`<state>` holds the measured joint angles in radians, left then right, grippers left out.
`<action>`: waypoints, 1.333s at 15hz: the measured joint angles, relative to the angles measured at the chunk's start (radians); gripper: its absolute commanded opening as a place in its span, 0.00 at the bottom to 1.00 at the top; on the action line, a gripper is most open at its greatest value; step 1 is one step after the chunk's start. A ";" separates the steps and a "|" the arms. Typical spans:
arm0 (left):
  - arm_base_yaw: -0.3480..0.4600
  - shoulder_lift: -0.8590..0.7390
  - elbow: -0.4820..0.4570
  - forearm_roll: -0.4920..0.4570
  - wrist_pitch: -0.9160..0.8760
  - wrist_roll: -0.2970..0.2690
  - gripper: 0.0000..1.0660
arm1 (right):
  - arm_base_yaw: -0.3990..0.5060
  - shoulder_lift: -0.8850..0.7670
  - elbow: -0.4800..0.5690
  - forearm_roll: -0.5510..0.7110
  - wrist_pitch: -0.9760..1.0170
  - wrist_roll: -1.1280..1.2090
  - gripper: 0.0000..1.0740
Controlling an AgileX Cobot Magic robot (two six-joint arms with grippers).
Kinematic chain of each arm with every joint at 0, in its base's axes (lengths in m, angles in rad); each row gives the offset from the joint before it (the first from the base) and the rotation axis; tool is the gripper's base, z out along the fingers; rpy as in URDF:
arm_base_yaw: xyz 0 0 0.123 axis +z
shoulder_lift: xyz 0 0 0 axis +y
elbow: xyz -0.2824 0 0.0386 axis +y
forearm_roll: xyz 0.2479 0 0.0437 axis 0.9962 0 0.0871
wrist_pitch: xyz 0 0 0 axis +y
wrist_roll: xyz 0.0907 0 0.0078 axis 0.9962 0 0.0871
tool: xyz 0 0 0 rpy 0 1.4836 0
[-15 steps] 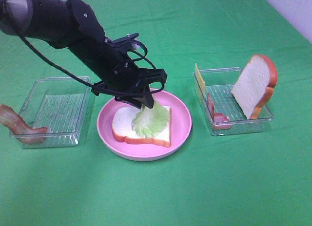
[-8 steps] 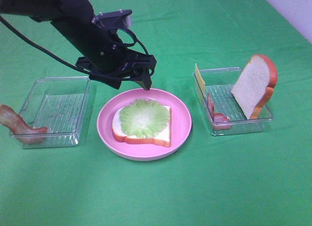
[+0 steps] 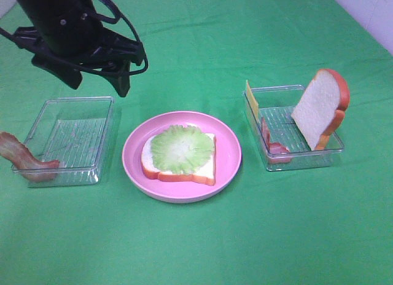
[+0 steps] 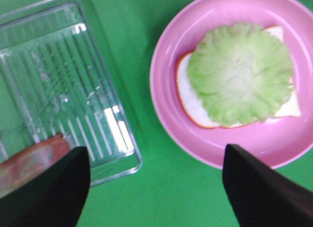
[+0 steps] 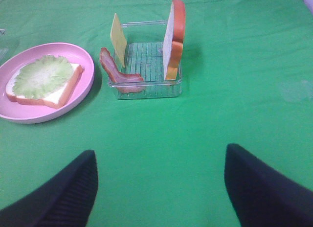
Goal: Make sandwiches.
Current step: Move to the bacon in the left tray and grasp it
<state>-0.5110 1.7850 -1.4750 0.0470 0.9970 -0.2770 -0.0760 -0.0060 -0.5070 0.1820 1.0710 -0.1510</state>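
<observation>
The left pincer (image 3: 98,86) hovers wide and empty, far left; the right pincer (image 5: 160,151) is wide too. Next, probably pinch the left bacon strip (image 3: 21,157) mid-length and lay it flat on the lettuce (image 3: 182,148).

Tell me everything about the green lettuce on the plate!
The lettuce leaf is a round, light green toy piece with a frilly edge and a paler, whitish middle. It looks like soft plastic. It lies flat on a white bread slice with orange-brown crust, covering most of it. The bread sits on the pink plate. Nothing lies on the lettuce.
</observation>
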 measured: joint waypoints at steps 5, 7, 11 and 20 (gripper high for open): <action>0.011 -0.003 0.000 0.201 0.206 -0.078 0.72 | 0.000 0.000 0.000 0.000 0.000 0.000 0.64; 0.099 -0.004 0.000 0.168 0.209 -0.080 0.72 | 0.000 0.000 0.000 0.000 0.000 0.000 0.64; 0.269 -0.006 0.025 0.068 0.212 -0.036 0.72 | 0.000 0.000 0.000 0.000 0.000 0.000 0.64; 0.340 -0.005 0.317 0.036 -0.015 -0.027 0.72 | 0.000 0.000 0.000 0.000 0.000 0.000 0.64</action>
<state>-0.1710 1.7800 -1.1580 0.0830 0.9820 -0.3040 -0.0760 -0.0060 -0.5070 0.1820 1.0710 -0.1510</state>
